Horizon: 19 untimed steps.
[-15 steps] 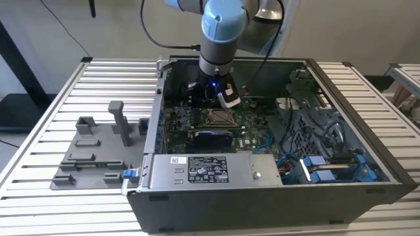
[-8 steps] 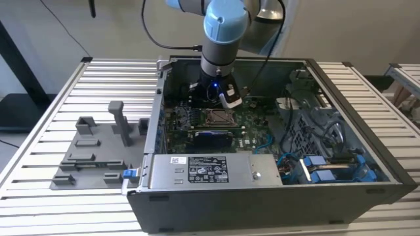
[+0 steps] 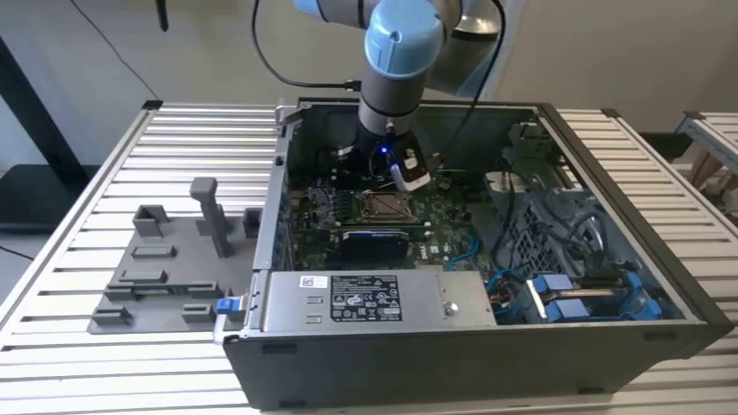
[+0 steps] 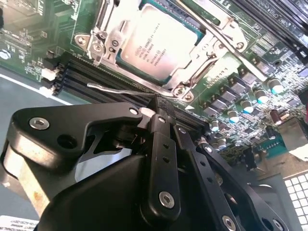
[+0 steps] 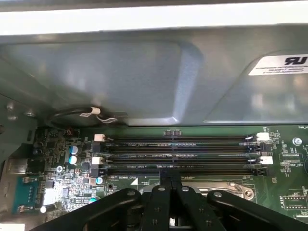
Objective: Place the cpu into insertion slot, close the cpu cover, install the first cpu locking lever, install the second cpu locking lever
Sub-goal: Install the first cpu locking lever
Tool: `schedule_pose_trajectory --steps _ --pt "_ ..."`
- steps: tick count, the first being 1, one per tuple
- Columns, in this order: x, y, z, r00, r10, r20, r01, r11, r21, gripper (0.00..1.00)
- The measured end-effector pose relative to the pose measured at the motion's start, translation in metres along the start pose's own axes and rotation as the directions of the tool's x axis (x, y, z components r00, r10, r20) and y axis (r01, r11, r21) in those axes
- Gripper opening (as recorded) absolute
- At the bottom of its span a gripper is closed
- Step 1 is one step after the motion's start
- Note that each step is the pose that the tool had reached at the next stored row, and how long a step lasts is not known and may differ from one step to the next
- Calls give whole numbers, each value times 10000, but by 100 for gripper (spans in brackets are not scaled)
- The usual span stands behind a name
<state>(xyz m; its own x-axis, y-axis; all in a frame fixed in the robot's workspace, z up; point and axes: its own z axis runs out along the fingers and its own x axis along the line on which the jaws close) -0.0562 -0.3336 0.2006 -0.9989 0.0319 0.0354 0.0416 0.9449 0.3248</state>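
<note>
cpu [image 4: 154,43]: silver-grey top, dark print
cover [image 4: 108,36]: shiny silver
board [image 5: 288,192]: green
pincer [image 4: 156,103]: matte black
arm [image 3: 403,39]: light blue and grey
tabletop [image 3: 173,147]: white, ribbed slats
case [image 3: 461,363]: grey
cables [image 3: 554,294], lower right: blue

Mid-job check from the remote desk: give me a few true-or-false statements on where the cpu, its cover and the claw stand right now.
1. The cpu sits in the insertion slot. True.
2. The cpu cover stands raised. False: it lies flat over the cpu, whose top shows through its window.
3. The claw grips the cpu. False: its fingers are together with nothing between them, and its tip is beside the socket, close to a thin metal lever.
4. The claw is down inside the computer case. True.
</note>
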Motion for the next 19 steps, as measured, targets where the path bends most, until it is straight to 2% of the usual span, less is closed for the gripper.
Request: schedule_pose_trajectory --steps 19 --pt "-150 0 24 10000 4 1 -4 10000 0 11"
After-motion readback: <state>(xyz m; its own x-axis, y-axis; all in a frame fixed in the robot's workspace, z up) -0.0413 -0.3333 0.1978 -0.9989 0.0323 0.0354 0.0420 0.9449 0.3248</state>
